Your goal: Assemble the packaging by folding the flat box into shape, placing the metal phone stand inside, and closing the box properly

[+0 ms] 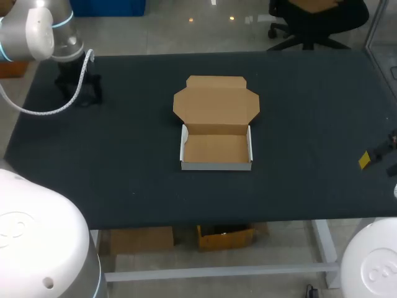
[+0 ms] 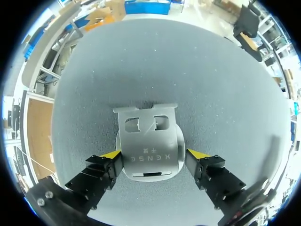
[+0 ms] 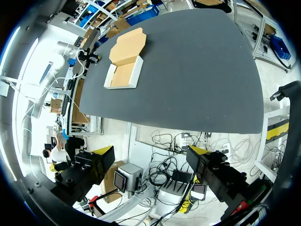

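Observation:
The cardboard box [image 1: 216, 149] stands folded near the table's middle, its lid [image 1: 216, 102] lying open toward the far side; it is empty. The box [image 3: 123, 70] also shows far ahead in the right wrist view. The metal phone stand [image 2: 149, 150] lies flat on the dark table between the fingers of my left gripper [image 2: 153, 154]. Those yellow tips flank its two sides closely, and the gripper is open. In the head view my left gripper [image 1: 79, 87] is at the far left corner and hides the stand. My right gripper [image 3: 150, 157] hangs open and empty near the table's right front part.
The dark table [image 1: 298, 112] carries nothing else besides the box and the stand. My right gripper [image 1: 374, 155] sits near the right front part, well away from the box.

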`<state>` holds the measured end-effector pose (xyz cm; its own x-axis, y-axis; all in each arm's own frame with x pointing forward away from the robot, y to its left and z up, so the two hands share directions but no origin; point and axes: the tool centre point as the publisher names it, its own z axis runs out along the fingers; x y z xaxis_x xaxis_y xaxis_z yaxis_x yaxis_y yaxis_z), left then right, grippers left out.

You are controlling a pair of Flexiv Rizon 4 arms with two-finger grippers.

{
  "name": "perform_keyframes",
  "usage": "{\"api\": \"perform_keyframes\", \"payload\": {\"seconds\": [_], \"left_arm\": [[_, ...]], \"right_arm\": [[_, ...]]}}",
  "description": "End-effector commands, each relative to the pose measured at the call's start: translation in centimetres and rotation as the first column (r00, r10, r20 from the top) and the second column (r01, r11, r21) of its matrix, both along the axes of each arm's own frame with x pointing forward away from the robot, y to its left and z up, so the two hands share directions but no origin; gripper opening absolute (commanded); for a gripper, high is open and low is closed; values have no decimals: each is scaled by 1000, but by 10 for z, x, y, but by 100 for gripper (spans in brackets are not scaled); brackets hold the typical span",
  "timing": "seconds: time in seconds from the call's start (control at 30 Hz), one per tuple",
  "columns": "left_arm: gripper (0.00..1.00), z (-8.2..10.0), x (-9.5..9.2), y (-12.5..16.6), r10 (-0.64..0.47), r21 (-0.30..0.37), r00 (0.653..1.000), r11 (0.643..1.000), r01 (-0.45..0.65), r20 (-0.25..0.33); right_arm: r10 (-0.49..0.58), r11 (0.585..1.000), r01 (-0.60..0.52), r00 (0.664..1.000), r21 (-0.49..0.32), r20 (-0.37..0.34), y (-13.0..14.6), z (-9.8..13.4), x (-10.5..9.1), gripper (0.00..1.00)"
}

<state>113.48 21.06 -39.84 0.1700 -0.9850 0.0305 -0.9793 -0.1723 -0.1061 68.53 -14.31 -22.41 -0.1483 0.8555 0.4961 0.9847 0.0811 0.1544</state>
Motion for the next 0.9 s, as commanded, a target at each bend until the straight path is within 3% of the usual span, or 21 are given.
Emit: {"api": "perform_keyframes", "payload": {"seconds": [0.03, 0.9], "left_arm": [[83, -2, 5, 0, 1, 3, 1000, 1000, -1, -10], [71, -6, 8, 3, 7, 7, 1000, 1000, -7, -12]], "right_arm": [[1, 1000, -1, 1000, 1, 0, -1, 1, -1, 100], [1, 1000, -1, 1000, 1, 0, -1, 1, -1, 100]]}}
